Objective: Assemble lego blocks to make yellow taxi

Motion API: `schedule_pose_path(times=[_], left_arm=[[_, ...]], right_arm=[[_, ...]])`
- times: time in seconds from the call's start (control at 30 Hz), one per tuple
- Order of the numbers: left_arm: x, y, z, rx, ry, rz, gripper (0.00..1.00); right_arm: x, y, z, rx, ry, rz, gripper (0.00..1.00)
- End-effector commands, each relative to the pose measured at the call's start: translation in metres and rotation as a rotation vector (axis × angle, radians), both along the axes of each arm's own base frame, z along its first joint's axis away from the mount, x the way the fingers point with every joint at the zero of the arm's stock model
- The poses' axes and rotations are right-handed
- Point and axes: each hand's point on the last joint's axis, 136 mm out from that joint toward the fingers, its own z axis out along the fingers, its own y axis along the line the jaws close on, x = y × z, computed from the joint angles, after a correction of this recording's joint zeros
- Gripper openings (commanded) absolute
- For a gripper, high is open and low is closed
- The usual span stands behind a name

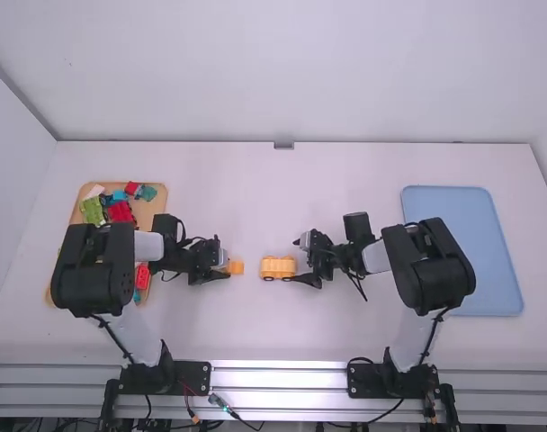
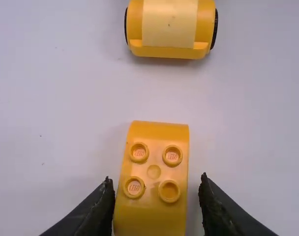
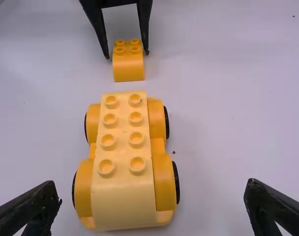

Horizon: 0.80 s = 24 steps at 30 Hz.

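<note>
In the high view my left gripper (image 1: 221, 266) is at a small orange-yellow block (image 1: 236, 267), left of the car body (image 1: 278, 267). My right gripper (image 1: 302, 261) stands at the car body's right end. In the left wrist view the curved block (image 2: 153, 172), with four studs on top, lies between the spread fingers of my left gripper (image 2: 157, 189), with a gap at least on the right. The right wrist view has the wheeled yellow car body (image 3: 124, 167), two rows of studs up, between the wide-apart fingers of my right gripper (image 3: 152, 194).
At the left, a wooden tray (image 1: 148, 209) holds several coloured blocks, partly under the left arm. A blue tray (image 1: 462, 202) lies at the right, partly beneath the right arm. A short stretch of white table separates the block from the car body.
</note>
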Motion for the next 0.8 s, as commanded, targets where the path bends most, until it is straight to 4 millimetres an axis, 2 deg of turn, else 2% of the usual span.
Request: schedule_pose_path(times=[0.0, 0.17, 0.33, 0.4, 0.57, 0.6, 0.77], left_arm=[[-0.006, -0.006, 0.000, -0.032, 0.021, -0.009, 0.39], [-0.005, -0.006, 0.001, -0.031, 0.016, -0.009, 0.12], [-0.001, -0.006, 0.005, -0.034, 0.021, -0.009, 0.11], [0.003, -0.006, 0.012, -0.044, 0.049, -0.010, 0.02], [0.009, -0.005, 0.034, -0.055, 0.131, -0.008, 0.02], [0.012, -0.008, 0.045, -0.079, 0.145, -0.013, 0.02], [0.024, -0.012, 0.061, -0.131, 0.108, -0.015, 0.02]], right_arm=[[0.002, 0.001, 0.000, 0.013, 0.011, 0.005, 0.99], [0.002, 0.001, 0.000, 0.013, 0.011, 0.005, 0.99], [0.002, 0.001, 0.000, 0.012, 0.011, 0.005, 0.99], [0.001, 0.003, 0.000, 0.013, 0.007, 0.012, 0.99], [-0.004, 0.012, 0.001, 0.013, -0.007, 0.040, 0.99], [-0.005, 0.014, -0.001, 0.003, -0.013, 0.044, 0.99], [-0.007, 0.017, -0.005, -0.025, -0.020, 0.045, 0.99]])
